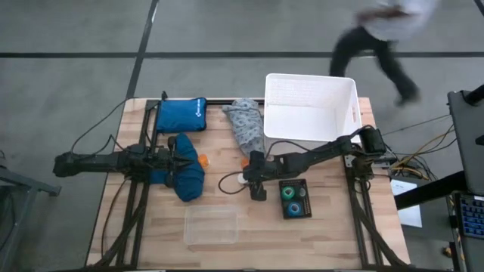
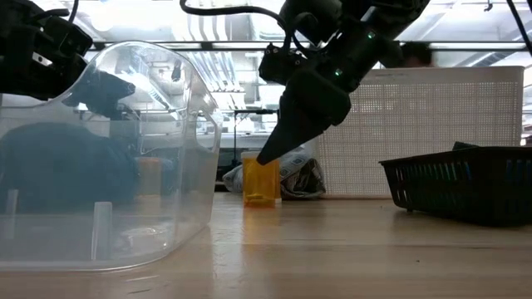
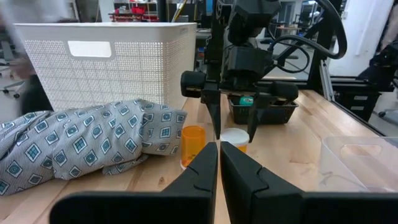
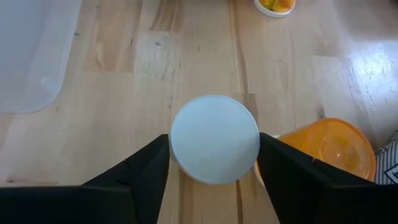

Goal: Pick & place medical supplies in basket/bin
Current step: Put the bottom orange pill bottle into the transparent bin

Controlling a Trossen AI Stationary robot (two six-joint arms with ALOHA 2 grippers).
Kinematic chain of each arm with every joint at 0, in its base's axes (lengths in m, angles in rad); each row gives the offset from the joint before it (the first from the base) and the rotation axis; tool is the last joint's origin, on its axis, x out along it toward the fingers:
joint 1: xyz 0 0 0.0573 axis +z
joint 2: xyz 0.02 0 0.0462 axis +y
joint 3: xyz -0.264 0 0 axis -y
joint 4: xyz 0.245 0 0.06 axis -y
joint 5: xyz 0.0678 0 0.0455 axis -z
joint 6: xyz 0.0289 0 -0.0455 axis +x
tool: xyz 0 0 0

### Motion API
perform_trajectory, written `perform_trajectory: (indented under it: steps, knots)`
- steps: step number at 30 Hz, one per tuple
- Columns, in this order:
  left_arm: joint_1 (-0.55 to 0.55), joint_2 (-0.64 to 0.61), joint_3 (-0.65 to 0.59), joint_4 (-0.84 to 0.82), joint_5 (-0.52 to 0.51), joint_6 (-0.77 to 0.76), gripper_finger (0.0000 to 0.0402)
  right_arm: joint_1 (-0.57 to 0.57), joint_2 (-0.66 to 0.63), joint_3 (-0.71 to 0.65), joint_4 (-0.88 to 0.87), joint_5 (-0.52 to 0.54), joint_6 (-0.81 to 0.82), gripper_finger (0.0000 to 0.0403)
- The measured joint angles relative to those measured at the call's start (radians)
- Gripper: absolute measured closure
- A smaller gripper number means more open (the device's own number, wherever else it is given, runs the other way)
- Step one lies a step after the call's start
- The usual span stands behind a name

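Note:
A white round cap (image 4: 214, 138) with orange beneath it (image 3: 239, 147) stands on the table's middle. My right gripper (image 4: 214, 142) slants down over it, open, one finger on each side of it. Right beside the cap stands an orange vial (image 3: 193, 144) upside down on its white cap. Farther off stands another orange vial on its white cap (image 4: 275, 5). The pale grey patterned cloth (image 1: 246, 125) lies against the white bin (image 1: 310, 106). My left gripper (image 3: 219, 168) is shut, level above the dark blue cloth (image 1: 187, 180) at the left. Green and blue tape rolls (image 1: 293, 199) sit in a small black basket. My right gripper has its fingertips (image 4: 163, 152) right at the white cap's two opposite sides (image 4: 177, 140), coming from above at a slant. Whether they touch the cap I cannot tell. The cap stands upright on the table.
A clear plastic container (image 1: 210, 225) lies near the front edge. The flat bright blue zip pouch (image 1: 181, 115) is at the far left. A cable (image 1: 227, 181) loops in the air beside my right gripper. A person (image 1: 386, 30) walks beyond the far edge.

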Motion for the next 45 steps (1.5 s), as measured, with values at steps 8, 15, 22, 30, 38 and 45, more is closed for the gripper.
perform_trajectory:
  steps: [8, 15, 22, 30, 38, 45]
  knots:
    - [0.000, 0.000, 0.000, 0.000, 0.000, 0.000, 0.0376, 0.000, 0.000, 0.000, 0.000, 0.003, 0.000, 0.0186]
    - [0.000, 0.000, 0.000, 0.000, 0.000, 0.000, 0.0376, 0.000, -0.022, 0.031, -0.005, -0.061, -0.009, 0.0188]
    - [0.000, 0.000, 0.000, 0.000, 0.000, 0.000, 0.0376, 0.000, -0.103, 0.071, -0.004, -0.103, -0.012, 0.0188]
    - [0.000, 0.001, 0.000, 0.000, 0.000, -0.001, 0.0376, 0.031, -0.134, 0.117, -0.004, -0.180, -0.036, 0.0188]
    - [0.000, 0.014, 0.000, 0.000, 0.000, -0.004, 0.0376, 0.122, -0.095, 0.168, -0.003, -0.196, -0.041, 0.0188]
    - [0.000, 0.014, 0.000, 0.000, 0.000, -0.004, 0.0376, 0.188, 0.006, 0.266, -0.012, -0.113, -0.012, 0.0188]
